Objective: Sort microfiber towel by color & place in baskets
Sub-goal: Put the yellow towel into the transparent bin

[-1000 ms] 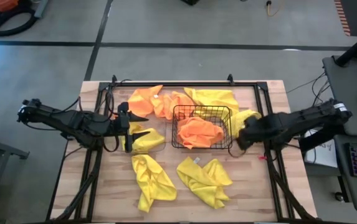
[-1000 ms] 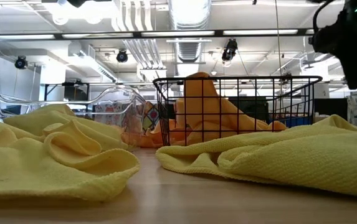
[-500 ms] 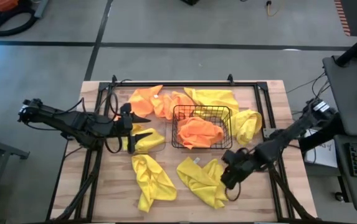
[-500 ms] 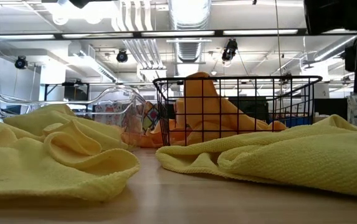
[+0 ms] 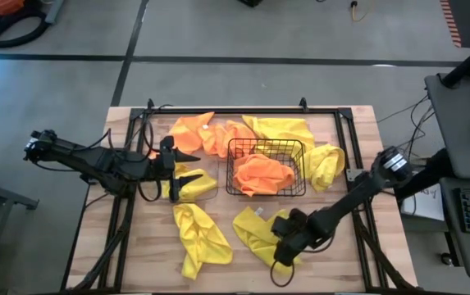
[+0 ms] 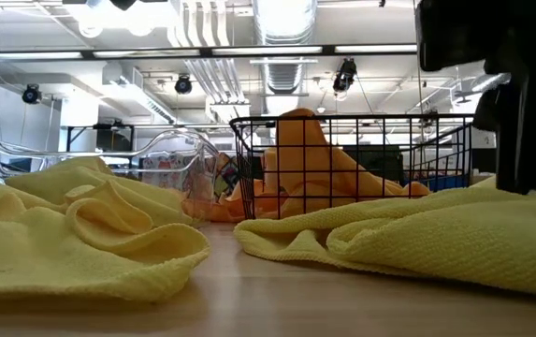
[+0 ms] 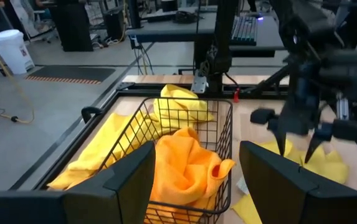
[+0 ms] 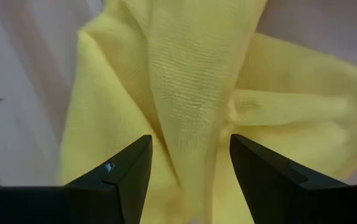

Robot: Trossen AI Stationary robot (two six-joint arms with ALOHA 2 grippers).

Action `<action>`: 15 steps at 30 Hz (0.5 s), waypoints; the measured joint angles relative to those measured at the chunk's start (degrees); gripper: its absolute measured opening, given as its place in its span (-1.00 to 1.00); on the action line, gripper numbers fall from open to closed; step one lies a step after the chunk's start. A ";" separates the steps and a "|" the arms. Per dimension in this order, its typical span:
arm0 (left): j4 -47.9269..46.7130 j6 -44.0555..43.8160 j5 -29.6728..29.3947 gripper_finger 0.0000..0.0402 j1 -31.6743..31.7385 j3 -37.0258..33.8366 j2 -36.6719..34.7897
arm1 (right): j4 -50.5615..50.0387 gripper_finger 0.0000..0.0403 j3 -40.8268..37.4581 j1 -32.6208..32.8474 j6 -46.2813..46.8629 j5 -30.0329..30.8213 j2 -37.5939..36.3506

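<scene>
Your right end effector [image 5: 282, 248] is hovering half open over the yellow towel [image 5: 255, 233] lying at the counter's [image 5: 341, 262] near edge. Your left end effector [image 5: 187, 164] is waiting, fingers spread, beside the wire basket [image 5: 232, 168] holding an orange towel [image 5: 265, 173].

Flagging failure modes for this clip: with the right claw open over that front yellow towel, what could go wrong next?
The right claw hangs open over a crumpled yellow towel; closing on one loose fold may lift only a corner and let it slip. The black wire basket sits close behind it, so a trailing towel could snag its rim.
</scene>
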 joint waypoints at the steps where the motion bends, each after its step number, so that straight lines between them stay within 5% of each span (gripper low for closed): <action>1: 0.05 0.00 0.25 0.08 0.00 0.00 0.00 | -0.01 0.03 0.50 0.00 -0.02 0.07 0.96; 7: 1.03 -0.09 1.22 0.08 0.00 -0.07 0.31 | 0.01 -0.26 2.79 0.00 -1.34 0.08 5.00; 15: 2.23 0.79 12.77 0.08 -0.01 -0.42 4.52 | -0.27 -0.92 4.00 0.00 -4.94 0.14 6.31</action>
